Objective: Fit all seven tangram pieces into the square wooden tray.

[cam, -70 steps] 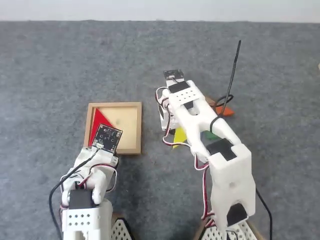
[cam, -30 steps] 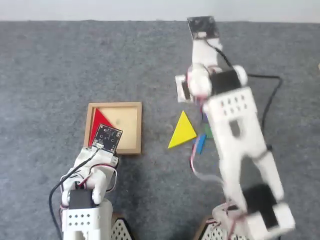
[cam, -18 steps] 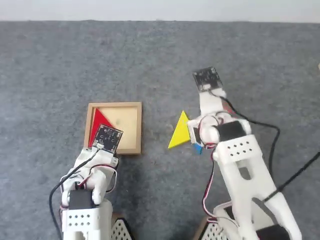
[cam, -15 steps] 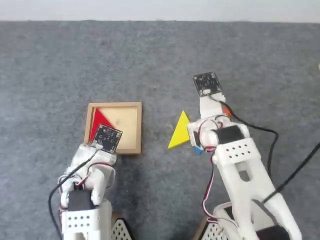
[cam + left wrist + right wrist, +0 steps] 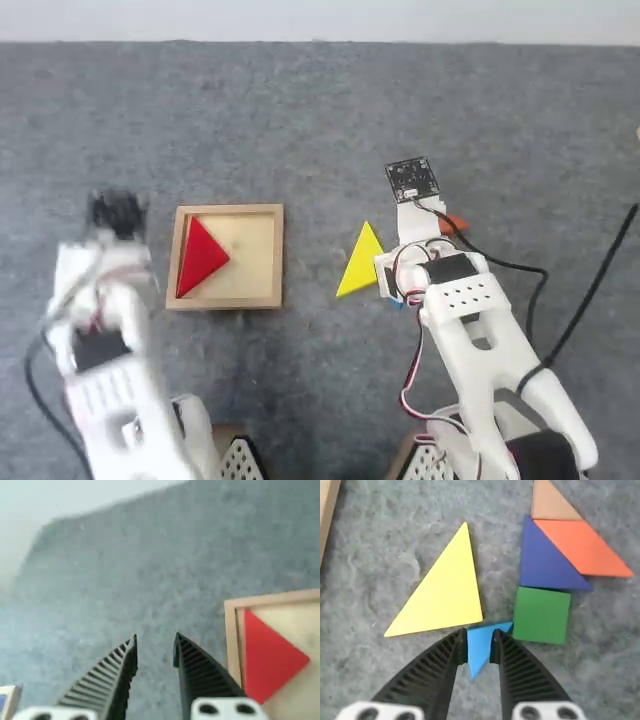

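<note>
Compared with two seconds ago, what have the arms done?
The left pincer swung off the tray to its left, uncovering the red triangle. The right pincer swung away, then came down over the blue triangle. The tray and yellow triangle stayed put.

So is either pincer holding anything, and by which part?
The right pincer hovers over the blue triangle without holding it; the left pincer holds nothing.
</note>
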Controlling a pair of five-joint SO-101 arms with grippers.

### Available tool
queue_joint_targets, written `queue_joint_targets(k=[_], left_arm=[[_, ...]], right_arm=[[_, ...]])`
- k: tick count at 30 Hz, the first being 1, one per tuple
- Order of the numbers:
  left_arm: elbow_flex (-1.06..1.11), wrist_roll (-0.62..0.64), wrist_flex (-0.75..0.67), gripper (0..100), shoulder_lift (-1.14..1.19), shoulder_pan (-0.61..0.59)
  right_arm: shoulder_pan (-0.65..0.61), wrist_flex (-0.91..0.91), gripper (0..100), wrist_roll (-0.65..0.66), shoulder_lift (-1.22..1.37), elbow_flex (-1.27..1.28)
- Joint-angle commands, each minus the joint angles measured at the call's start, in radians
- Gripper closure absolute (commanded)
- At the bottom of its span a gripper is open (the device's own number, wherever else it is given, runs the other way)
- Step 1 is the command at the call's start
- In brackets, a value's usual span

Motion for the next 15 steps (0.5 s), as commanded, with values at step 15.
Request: queue_joint_targets(k=[15], left_arm=[[-0.582,-0.135,0.037,76,0.993,-0.052]], right_arm=[[0.010,-0.021,91.6,-0.009,-0.002,-0.006]])
